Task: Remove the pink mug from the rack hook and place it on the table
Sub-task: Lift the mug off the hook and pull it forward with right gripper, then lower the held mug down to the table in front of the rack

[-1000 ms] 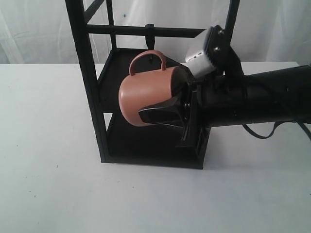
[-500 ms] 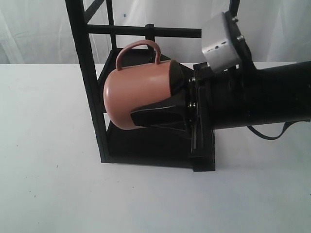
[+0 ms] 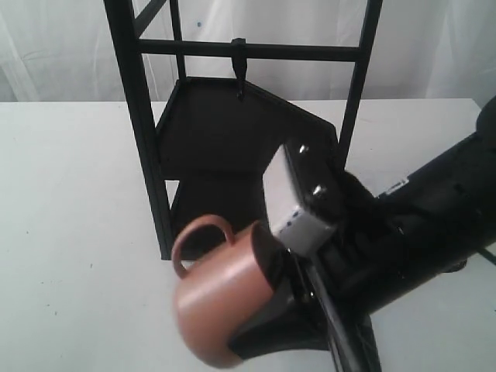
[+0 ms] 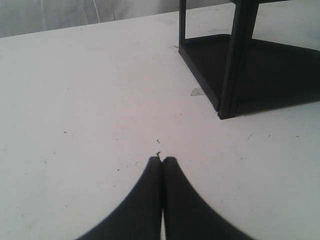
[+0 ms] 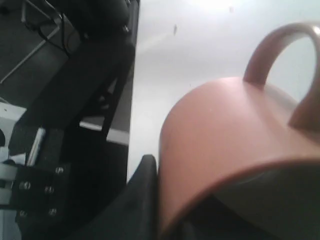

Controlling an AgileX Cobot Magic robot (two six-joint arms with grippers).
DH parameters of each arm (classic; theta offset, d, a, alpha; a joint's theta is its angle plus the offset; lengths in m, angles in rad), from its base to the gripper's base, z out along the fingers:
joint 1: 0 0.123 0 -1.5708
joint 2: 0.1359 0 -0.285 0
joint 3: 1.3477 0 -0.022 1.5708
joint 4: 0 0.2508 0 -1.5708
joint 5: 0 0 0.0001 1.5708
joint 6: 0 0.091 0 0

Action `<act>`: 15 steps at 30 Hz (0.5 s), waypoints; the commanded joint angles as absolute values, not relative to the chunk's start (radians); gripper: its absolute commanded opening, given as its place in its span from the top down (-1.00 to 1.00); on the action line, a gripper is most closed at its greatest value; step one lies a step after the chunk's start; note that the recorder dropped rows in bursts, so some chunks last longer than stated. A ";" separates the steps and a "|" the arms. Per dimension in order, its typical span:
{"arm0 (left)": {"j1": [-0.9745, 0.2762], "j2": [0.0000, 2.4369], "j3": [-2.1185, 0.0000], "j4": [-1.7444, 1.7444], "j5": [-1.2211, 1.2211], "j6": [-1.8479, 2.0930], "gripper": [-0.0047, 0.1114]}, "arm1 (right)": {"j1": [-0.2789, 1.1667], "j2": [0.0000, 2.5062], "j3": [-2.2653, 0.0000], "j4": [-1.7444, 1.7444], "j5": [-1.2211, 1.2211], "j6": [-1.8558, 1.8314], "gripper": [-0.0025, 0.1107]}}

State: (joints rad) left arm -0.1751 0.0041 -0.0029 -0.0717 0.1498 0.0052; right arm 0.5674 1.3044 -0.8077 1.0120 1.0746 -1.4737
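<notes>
In front of the rack [image 3: 144,124], over the table [image 3: 70,232], one pink mug [image 3: 211,308] is gripped by the right gripper [image 3: 260,329], whose jaws are closed on the mug's wall at the rim, one black finger [image 5: 142,200] lying against the outside. The mug is tilted, handle uppermost, well below the single rack hook [image 3: 239,70] on the crossbar; contact with the table cannot be determined. The rack carries two shelves. A small white label [image 3: 396,186] on the right arm is illegible. The left gripper [image 4: 161,161] has its fingertips pressed together, empty, above the table.
</notes>
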 commanded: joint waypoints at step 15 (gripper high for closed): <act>-0.174 0.000 0.000 -0.073 0.151 0.006 0.92 | 0.597 1.296 -0.817 -0.068 0.872 -0.361 0.96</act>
